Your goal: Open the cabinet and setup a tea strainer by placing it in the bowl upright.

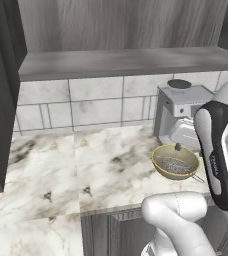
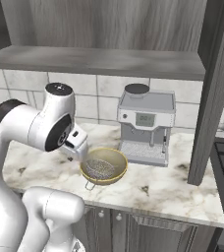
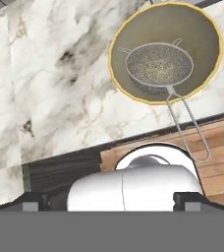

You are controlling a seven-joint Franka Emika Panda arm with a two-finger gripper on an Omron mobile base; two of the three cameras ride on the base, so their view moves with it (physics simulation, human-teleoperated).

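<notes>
One tea strainer (image 3: 158,66) sits upright in the golden bowl (image 3: 133,34), its wire handle poking out over the rim. The bowl's on a white marble counter (image 1: 61,165), right in front of a grey coffee machine (image 2: 146,125). Tiled backsplash (image 1: 86,105) behind, open cabinet (image 2: 214,88) doors either side. Gripper's spread wide, holding nothing, up above the bowl.

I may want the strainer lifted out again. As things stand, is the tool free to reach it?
Probably yes: the tea strainer sits uncovered in the bowl, with the open tool above it.
</notes>
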